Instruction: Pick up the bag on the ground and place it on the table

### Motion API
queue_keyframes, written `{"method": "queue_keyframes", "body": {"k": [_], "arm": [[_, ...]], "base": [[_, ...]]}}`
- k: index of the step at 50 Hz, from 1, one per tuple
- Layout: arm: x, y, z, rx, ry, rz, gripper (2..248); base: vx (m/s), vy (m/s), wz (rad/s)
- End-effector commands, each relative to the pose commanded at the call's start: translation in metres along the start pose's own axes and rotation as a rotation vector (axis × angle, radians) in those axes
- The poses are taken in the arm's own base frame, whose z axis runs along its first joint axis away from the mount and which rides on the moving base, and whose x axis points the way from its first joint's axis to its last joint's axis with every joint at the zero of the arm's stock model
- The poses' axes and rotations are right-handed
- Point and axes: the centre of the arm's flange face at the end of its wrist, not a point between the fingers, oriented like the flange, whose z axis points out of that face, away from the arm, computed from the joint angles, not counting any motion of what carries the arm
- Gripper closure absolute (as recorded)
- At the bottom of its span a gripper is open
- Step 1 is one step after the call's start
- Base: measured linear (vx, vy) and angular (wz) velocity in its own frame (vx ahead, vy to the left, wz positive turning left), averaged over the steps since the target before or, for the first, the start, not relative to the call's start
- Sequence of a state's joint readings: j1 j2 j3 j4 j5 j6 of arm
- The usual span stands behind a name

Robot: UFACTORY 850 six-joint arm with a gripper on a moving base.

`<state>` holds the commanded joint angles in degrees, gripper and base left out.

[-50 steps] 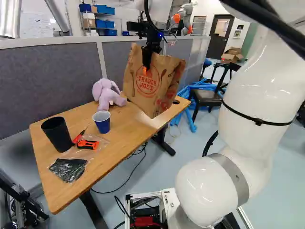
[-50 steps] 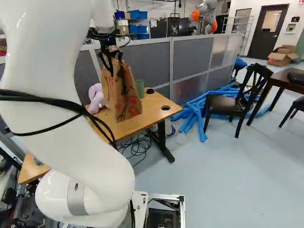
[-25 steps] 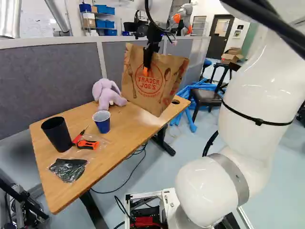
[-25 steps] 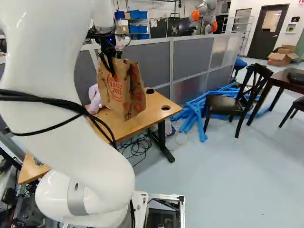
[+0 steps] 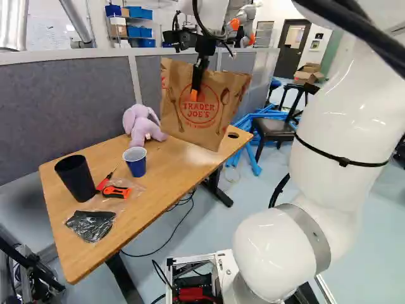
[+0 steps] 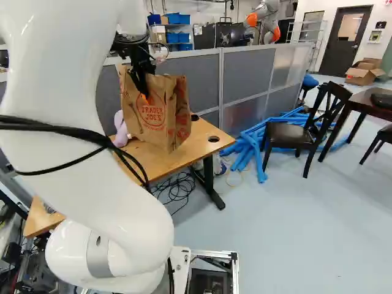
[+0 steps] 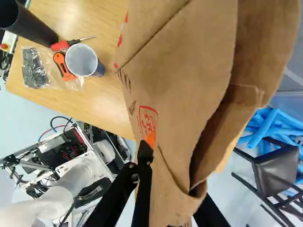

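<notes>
Brown paper, the bag [image 5: 209,123] hangs over the table [image 5: 168,174] near its far edge, our gripper [image 5: 195,92] pinching it, mouth up, long axis slightly tilted.

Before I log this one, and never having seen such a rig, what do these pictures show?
A white robot arm on a moving base. Two pictures look ahead from behind it, left and right; the third looks along its black gripper from the wrist. The gripper pinches a brown paper bag over the far part of a wooden table. Also there: a purple plush toy, blue cup, black cup, red screwdriver, orange tool and clear packet.
</notes>
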<state>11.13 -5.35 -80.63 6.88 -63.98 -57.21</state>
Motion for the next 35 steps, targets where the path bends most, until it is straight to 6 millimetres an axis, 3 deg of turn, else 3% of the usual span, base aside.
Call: {"method": "queue_keyframes", "body": {"k": [35], "arm": [[0.0,0.0,0.0,0.0,0.0,-0.368,232]], "base": [[0.0,0.0,0.0]]}}
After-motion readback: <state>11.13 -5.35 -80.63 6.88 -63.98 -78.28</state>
